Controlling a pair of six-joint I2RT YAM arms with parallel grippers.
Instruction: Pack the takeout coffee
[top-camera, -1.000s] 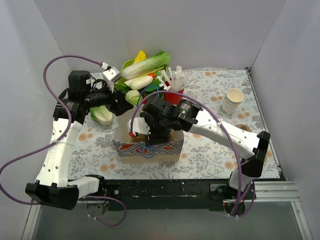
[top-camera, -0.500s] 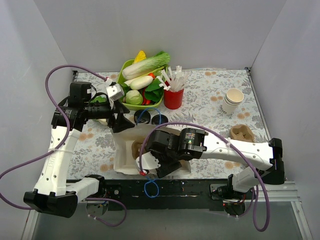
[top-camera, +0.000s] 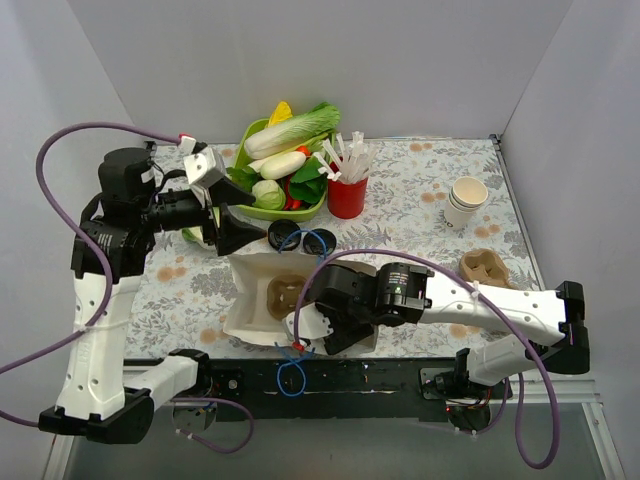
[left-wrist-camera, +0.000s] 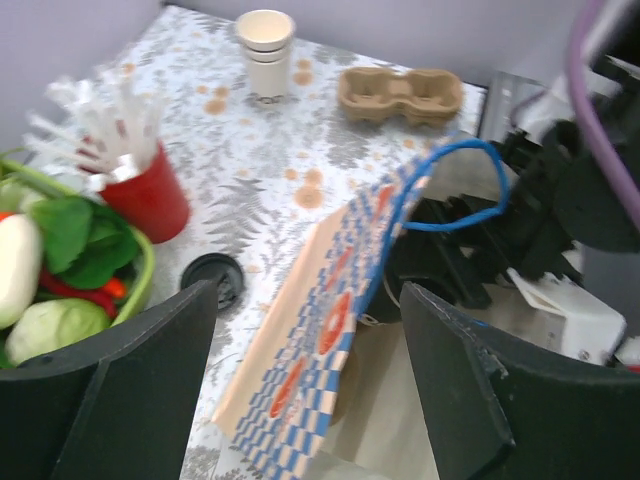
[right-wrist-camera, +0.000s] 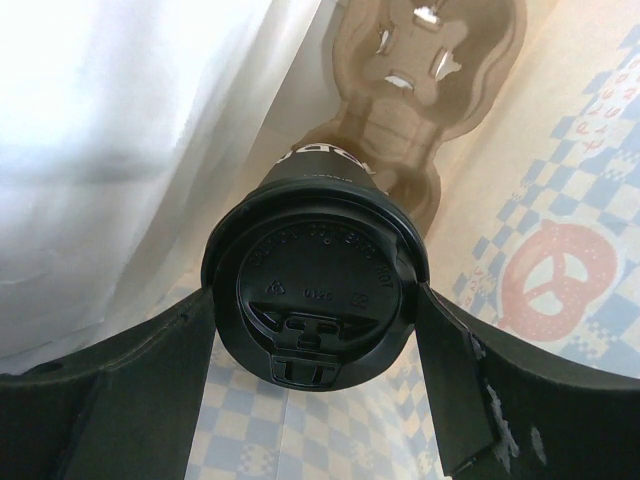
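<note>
The takeout coffee (right-wrist-camera: 315, 295), a small cup with a round black lid, sits between my right gripper's fingers (right-wrist-camera: 110, 400), lid towards the camera. My right gripper (top-camera: 322, 325) is shut on it inside the mouth of the paper bag (top-camera: 250, 300), which stands upright; from above the cup is hidden under the wrist. A brown cup carrier (right-wrist-camera: 420, 90) lies deeper in the bag and also shows in the top view (top-camera: 288, 293). My left gripper (top-camera: 235, 235) is open and empty over the bag's far edge. The left wrist view shows the checkered bag (left-wrist-camera: 320, 340) below it.
A green bowl of vegetables (top-camera: 285, 165) and a red straw holder (top-camera: 347, 195) stand at the back. Two loose black lids (top-camera: 285, 237) lie just beyond the bag. Stacked white cups (top-camera: 466, 200) and a second carrier (top-camera: 485, 268) are at the right. The bag's blue handle (top-camera: 292, 378) hangs over the front edge.
The bag still stands upright, mouth up. My right arm swung to the near side. My left gripper moved up.
</note>
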